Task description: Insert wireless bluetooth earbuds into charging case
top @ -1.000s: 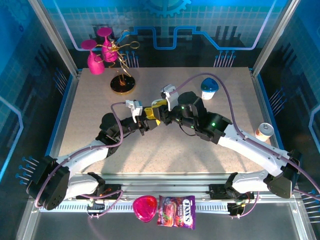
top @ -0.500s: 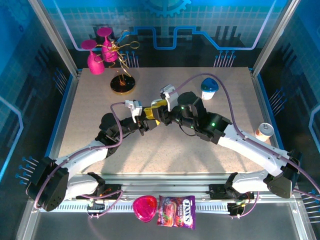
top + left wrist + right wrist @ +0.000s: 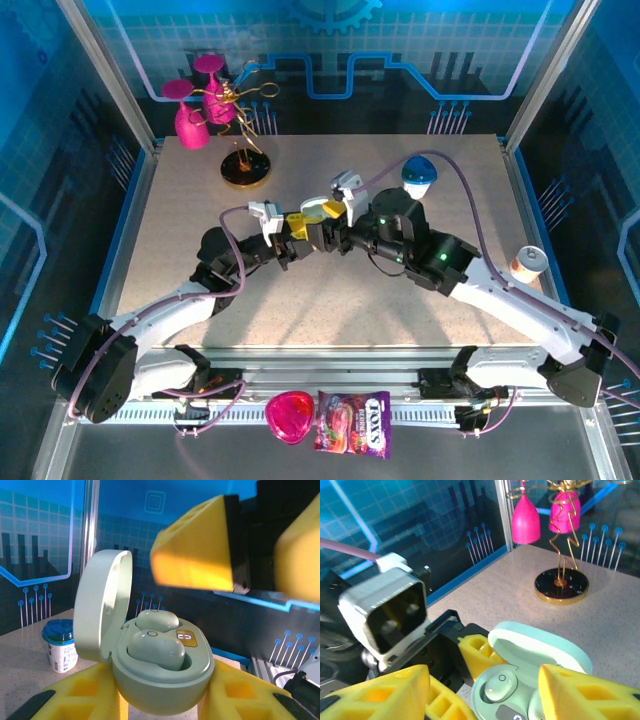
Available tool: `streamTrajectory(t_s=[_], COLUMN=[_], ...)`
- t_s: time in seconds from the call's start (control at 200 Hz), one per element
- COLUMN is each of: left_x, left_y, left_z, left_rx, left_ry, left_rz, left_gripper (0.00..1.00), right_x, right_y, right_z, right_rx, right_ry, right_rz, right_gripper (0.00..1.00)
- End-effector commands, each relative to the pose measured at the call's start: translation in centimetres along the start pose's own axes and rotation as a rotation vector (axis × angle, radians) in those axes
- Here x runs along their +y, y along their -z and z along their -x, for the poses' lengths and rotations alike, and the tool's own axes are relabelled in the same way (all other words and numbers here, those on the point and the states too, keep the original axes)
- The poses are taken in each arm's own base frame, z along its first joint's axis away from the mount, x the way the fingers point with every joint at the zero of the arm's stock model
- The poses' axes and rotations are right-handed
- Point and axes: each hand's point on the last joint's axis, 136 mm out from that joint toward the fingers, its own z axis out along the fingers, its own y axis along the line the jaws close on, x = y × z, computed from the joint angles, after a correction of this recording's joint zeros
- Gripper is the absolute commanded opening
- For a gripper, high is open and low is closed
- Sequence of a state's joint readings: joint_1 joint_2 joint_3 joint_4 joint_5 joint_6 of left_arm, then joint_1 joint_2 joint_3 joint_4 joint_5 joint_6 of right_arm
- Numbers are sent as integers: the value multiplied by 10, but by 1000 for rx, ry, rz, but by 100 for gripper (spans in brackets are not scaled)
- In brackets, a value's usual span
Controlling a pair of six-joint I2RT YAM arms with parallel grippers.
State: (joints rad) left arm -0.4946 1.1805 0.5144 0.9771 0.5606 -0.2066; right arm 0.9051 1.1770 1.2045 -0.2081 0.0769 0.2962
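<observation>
1. Since a second ago, my right end effector [image 3: 485, 695] has spread its fingers over the charging case [image 3: 165, 680]; it now grips nothing.
2. I see the lid standing open, with both earbuds [image 3: 157, 647] seated in their sockets.
3. My left end effector [image 3: 160, 700] is clenched on the case, over the counter [image 3: 200, 200].
</observation>
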Motion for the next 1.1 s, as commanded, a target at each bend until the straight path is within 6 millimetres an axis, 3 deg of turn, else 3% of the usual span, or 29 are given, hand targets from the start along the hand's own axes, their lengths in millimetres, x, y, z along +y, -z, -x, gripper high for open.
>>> streamTrajectory(t_s=[0.0, 0.225, 0.35, 0.525, 0.856, 1.096], left_x=[-5, -14, -19, -25, -32, -36], left_y=[4, 7, 9, 13, 16, 18], left_z=[5, -6, -13, -16, -20, -18], left_rx=[-27, -3, 21, 26, 16, 9], left_ry=[-100, -185, -244, -320, -389, -413], left_rz=[-6, -62, -89, -114, -149, -160], left_gripper=[29, 29, 29, 29, 30, 31], right_x=[12, -14, -32, -49, -43, -54], right_y=[18, 40, 43, 40, 20, 9], right_z=[17, 22, 18, 7, 0, -12], right_rx=[-85, -114, -68, 33, 135, 223], right_ry=[15, -3, -56, -107, -110, -142], right_rz=[52, -75, -137, -186, -147, -187], right_gripper=[65, 85, 92, 92, 90, 89])
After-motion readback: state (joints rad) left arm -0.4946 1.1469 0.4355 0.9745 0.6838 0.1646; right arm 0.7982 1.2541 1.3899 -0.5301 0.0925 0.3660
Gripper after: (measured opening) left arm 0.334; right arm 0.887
